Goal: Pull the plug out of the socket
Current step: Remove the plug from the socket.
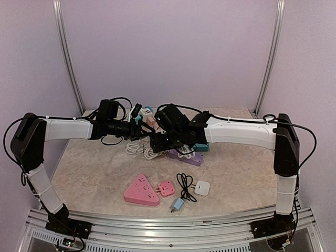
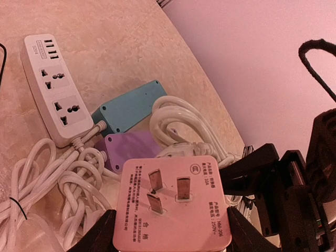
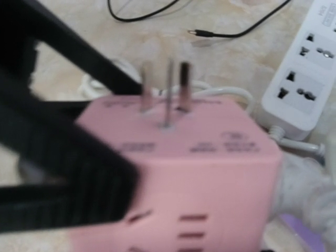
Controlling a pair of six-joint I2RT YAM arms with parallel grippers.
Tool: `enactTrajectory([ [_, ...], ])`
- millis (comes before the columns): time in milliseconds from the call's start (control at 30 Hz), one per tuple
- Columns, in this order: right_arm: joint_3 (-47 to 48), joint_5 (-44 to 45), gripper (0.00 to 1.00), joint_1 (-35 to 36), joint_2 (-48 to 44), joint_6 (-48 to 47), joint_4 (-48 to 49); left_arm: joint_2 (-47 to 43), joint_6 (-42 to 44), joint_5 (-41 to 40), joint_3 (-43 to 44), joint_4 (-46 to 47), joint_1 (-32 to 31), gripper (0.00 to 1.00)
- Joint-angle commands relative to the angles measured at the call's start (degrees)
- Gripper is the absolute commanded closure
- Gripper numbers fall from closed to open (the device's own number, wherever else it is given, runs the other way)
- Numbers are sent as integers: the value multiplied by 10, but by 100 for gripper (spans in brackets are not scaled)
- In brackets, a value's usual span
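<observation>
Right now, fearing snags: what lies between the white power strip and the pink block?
Coiled white cable and a purple box lie there, seen in the left wrist view.

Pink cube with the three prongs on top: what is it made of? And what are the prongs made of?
The pink cube looks like smooth, matte plastic, with even colour, rounded corners and printed writing. Its three prongs seem to be metal, as they are grey and shiny with bright glints.

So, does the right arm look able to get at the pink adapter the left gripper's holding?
Probably yes. The left gripper holds the pink adapter by its sides, prongs exposed. The right gripper sits close beside it with nothing between them. Whether it has a grip on it is unclear.
</observation>
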Motion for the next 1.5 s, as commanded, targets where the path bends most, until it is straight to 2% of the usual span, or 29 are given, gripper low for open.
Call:
enactTrajectory([
  [0, 19, 22, 26, -7, 23, 3, -22, -44, -5, 33, 8, 55, -5, 66],
  [433, 28, 20, 37, -18, 44, 8, 9, -42, -6, 36, 8, 56, -8, 66],
  [500, 27, 24, 42, -20, 43, 9, 13, -40, -6, 36, 8, 56, -9, 66],
  [600, 21, 38, 55, -21, 35, 11, 17, -39, -5, 37, 9, 56, -10, 66],
  [667, 10, 50, 77, -22, 22, 10, 24, -40, 2, 30, 9, 49, -11, 63],
  [733, -6, 59, 95, -24, 5, 5, 36, -44, 32, 13, 14, 30, -15, 53],
  [767, -15, 59, 100, -26, -4, 3, 42, -47, 49, 4, 17, 18, -17, 47],
  [867, -38, 53, 100, -31, -30, -7, 50, -66, 96, -39, 11, 6, -20, 30],
  [1100, -101, 21, 100, -53, -92, -36, 41, -138, 170, -115, -35, 45, -19, 10],
  [1233, -118, -26, 100, -67, -124, -68, 25, -169, 232, -108, -57, 68, -27, 11],
  [1400, -117, -70, 100, -77, -155, -103, -15, -171, 420, -168, -35, -30, -84, 15],
  [1467, -117, -79, 100, -79, -166, -112, -27, -167, 459, -193, -41, -41, -102, 16],
])
